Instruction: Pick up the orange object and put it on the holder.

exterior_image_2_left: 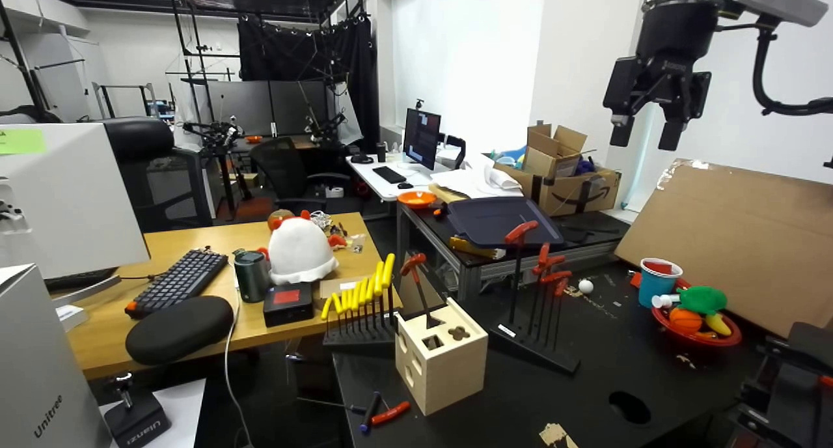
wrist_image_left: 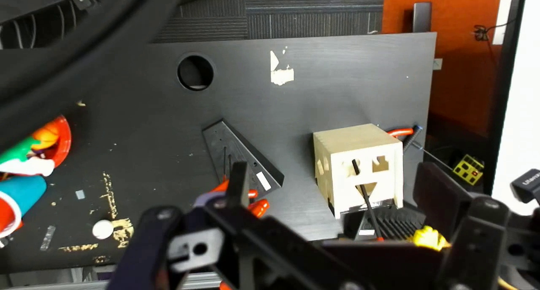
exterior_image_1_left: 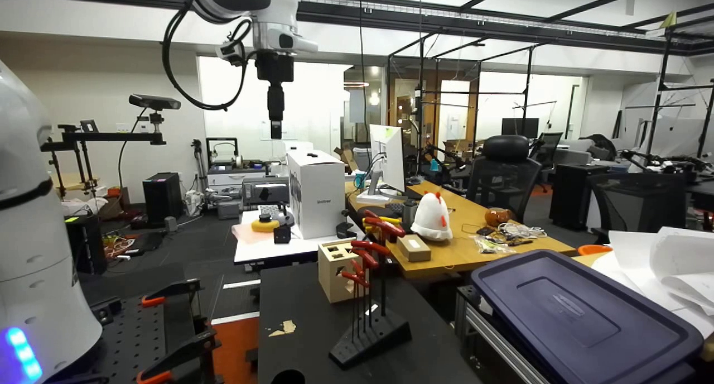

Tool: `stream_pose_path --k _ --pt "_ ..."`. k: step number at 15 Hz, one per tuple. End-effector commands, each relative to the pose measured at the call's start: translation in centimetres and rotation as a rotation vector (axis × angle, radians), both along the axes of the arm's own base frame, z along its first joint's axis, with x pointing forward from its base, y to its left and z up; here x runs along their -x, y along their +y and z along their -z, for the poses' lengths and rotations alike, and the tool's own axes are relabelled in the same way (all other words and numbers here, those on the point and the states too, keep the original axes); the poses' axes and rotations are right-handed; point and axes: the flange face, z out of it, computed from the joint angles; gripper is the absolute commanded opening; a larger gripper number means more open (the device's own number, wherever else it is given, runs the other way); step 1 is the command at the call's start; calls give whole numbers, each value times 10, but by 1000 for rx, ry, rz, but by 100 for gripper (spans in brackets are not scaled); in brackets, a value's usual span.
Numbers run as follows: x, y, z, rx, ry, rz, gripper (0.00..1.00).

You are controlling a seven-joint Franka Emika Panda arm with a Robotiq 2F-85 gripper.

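Support: rectangular black table point(wrist_image_left: 354, 87), top cut by one round hole point(wrist_image_left: 195, 73) and marked with irregular pale patches point(wrist_image_left: 282, 76). Toward one end stands a pale wooden cube-shaped box point(exterior_image_2_left: 453, 368) with cut-out shapes. Just beside it: a black stand point(exterior_image_2_left: 360, 340) of upright yellow-handled keys point(exterior_image_2_left: 379, 279). Beside the box, lying loose: a red-handled tool point(exterior_image_2_left: 390, 413) and a dark blue T-handled tool point(exterior_image_2_left: 369, 413), the latter overhanging the table edge. Apart from the box, a black wedge-shaped stand point(wrist_image_left: 243, 154) of red T-handled keys point(exterior_image_2_left: 522, 232). Farther along: small white ball point(exterior_image_2_left: 586, 286), upright blue white-rimmed cup point(exterior_image_2_left: 653, 290) just beside round red bowl point(wrist_image_left: 66, 142).
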Motion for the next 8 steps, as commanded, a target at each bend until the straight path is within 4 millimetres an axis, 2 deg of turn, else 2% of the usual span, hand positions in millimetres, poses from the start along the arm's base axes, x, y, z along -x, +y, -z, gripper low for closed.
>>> stream_pose_path --k 1,6,7,8 --pt "14 -5 -18 47 -7 -111 100" --pt "1 -15 -22 73 -31 -247 100" --pt "-3 -19 -21 70 -49 -252 100" --pt "-10 -27 -18 78 -54 -179 100"
